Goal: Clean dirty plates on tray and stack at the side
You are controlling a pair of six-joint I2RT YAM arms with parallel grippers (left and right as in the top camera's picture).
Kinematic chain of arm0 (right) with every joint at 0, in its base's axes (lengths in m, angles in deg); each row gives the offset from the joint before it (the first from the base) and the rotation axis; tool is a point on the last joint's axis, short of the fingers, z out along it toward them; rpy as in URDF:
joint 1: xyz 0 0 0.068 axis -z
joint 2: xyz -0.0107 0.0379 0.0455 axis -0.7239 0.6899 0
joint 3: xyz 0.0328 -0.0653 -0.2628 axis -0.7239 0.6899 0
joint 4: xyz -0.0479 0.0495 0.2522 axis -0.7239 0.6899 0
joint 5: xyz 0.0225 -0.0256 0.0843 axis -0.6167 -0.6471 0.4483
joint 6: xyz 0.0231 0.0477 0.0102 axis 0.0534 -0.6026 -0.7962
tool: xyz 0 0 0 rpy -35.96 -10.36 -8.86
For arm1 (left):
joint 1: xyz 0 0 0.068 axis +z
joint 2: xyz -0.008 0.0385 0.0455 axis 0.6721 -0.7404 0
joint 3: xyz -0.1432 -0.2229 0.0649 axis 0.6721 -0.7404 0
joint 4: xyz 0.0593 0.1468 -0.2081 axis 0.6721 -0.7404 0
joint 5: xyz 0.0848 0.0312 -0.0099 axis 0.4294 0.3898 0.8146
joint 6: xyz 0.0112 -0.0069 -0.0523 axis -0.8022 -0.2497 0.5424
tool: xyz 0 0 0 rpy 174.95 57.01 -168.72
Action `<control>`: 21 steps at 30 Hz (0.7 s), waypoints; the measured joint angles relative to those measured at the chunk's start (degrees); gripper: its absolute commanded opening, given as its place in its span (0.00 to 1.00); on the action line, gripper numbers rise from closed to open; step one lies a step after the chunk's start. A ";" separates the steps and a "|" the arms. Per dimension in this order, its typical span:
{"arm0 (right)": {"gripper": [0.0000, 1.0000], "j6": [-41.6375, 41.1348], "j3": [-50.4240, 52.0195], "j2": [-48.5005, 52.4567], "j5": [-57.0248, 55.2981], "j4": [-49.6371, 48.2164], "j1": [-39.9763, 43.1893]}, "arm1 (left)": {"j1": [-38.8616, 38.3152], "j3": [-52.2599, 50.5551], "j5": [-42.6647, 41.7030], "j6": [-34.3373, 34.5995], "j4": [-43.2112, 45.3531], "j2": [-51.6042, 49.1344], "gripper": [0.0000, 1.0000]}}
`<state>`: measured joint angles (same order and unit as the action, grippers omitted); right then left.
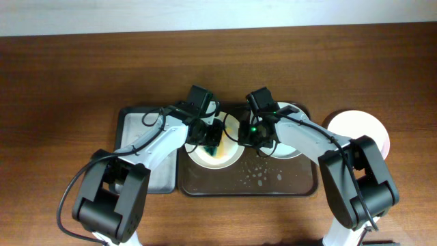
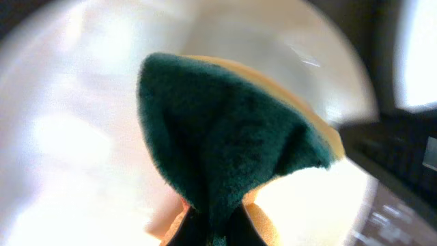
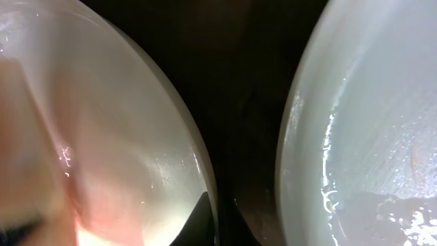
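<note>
green sponge (image 2: 225, 137) clamped in my left fingers (image 1: 212, 140), pressed on the left plate (image 1: 227, 158); my right fingers (image 3: 222, 222) pinch its three o'clock rim, on the brown tray (image 1: 287, 188).

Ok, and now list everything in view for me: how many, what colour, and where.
table: one, brown wood.
brown tray: one, dark brown, table centre.
grey tray: one, grey, against the brown tray's left side.
left plate: one, white, left half of the brown tray.
middle plate: one, white, right half of that tray, partly covered.
right plate: one, white, on the table right of the brown tray.
sponge: one, green over yellow, on the left plate.
droplets: several, pale, brown tray, robot's side.
left arm: one, black and white; jaws shut on the sponge.
right arm: one, black and white; jaws between the tray's plates, state unclear.
</note>
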<state>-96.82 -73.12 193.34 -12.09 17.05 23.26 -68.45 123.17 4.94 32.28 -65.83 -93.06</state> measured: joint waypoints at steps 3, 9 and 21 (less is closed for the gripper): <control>0.04 -0.02 0.00 0.00 0.00 0.00 0.00 | -0.07 0.00 -2.97 -0.50 0.04 0.04 0.00; 0.04 0.02 0.00 0.00 0.00 0.00 0.00 | 0.00 0.00 14.93 -0.28 0.02 0.04 0.00; 0.04 3.52 0.68 -1.64 -1.66 -1.14 0.00 | 15.15 6.82 14.51 -3.19 -15.23 11.67 0.00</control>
<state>-93.30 -72.44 191.70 -13.75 15.91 23.26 -53.30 129.99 19.45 29.09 -81.06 -81.39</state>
